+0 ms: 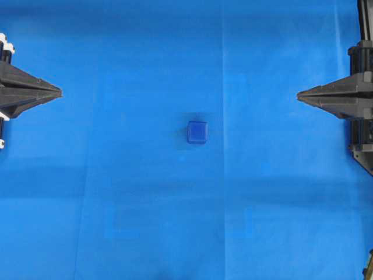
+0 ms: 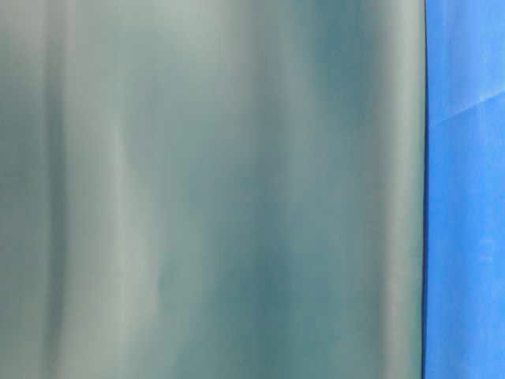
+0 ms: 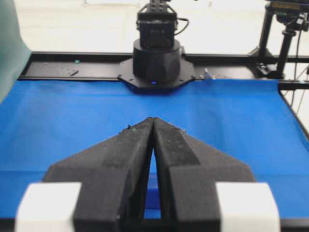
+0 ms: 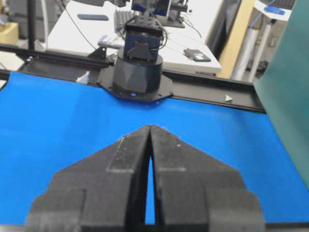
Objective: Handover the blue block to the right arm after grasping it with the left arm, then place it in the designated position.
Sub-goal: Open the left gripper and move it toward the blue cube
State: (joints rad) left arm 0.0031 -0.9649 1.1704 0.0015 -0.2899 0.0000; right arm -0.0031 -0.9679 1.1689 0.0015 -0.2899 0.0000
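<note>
A small dark-blue block (image 1: 197, 132) sits on the bright blue cloth near the middle of the overhead view, alone and untouched. In the left wrist view a sliver of the block (image 3: 152, 193) shows through the slit between the fingers. My left gripper (image 1: 60, 92) rests at the left edge, shut, tips together, pointing toward the middle, far from the block. The right arm's gripper (image 1: 298, 95) rests at the right edge, shut with nothing in it, equally far from the block. Both wrist views show the fingertips of the left gripper (image 3: 153, 119) and the right gripper (image 4: 150, 126) touching.
Bright blue cloth (image 1: 116, 204) covers the table. Each wrist view faces the other arm's black base (image 3: 157, 63) (image 4: 137, 72) on a black frame rail at the far end. A blurred grey-green sheet (image 2: 213, 189) fills most of the table-level view.
</note>
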